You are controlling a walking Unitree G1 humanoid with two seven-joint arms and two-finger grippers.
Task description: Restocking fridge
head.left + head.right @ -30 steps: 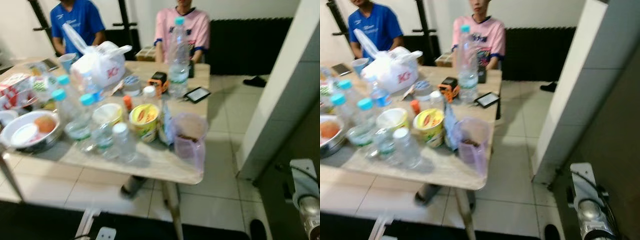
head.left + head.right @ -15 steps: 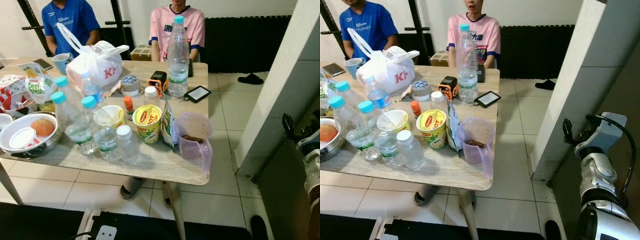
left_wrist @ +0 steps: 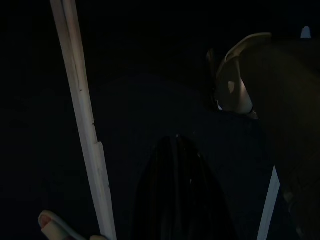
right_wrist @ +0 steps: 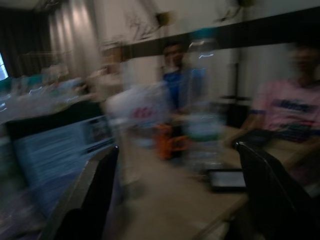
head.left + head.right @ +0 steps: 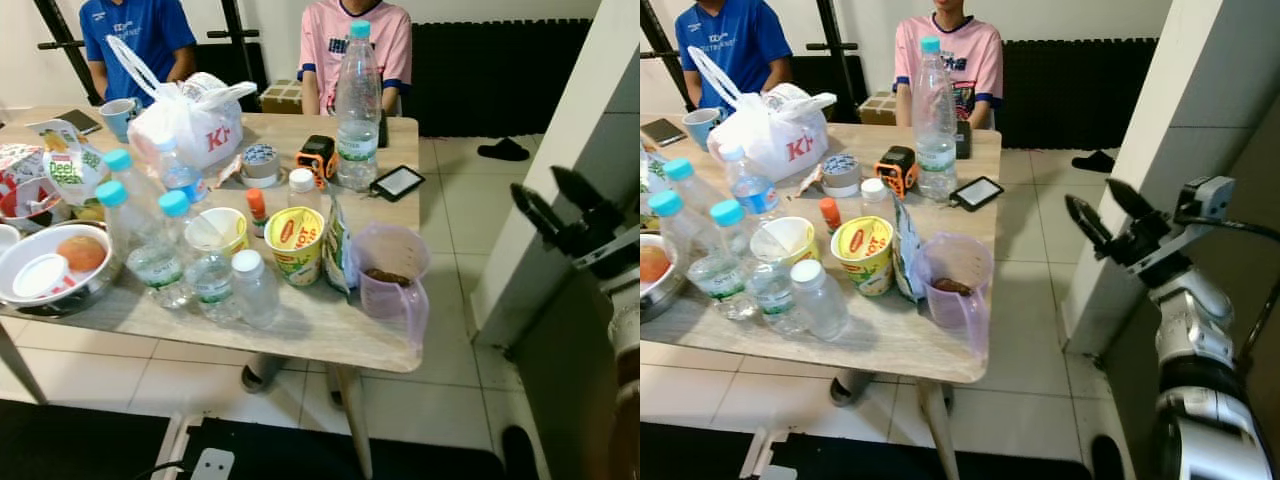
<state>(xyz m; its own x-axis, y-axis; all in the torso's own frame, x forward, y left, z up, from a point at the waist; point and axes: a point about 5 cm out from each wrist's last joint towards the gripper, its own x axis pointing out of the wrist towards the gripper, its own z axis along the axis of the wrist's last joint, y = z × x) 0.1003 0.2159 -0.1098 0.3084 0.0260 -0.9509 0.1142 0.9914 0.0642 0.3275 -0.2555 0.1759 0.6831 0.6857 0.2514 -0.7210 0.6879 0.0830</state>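
— Where are the things to be restocked?
— Water bottles (image 5: 150,245) are clustered on the table (image 5: 330,325), beside a purple jug (image 5: 388,280).
— And the right gripper (image 5: 1102,215)?
— It is held off the table's right edge, fingers spread apart, nothing gripped. The left gripper's fingers cannot be made out.

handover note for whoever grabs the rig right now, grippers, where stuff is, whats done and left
Right gripper: open, empty, raised in the air to the right of the table, pointing toward it.
Left arm: hangs idle in the dark.
Job's things: tall water bottle at the far edge, small bottles along the near left, noodle cup and purple pitcher near the front right.
Done: nothing picked up.
Left: grasp an item, carry it to the fridge.
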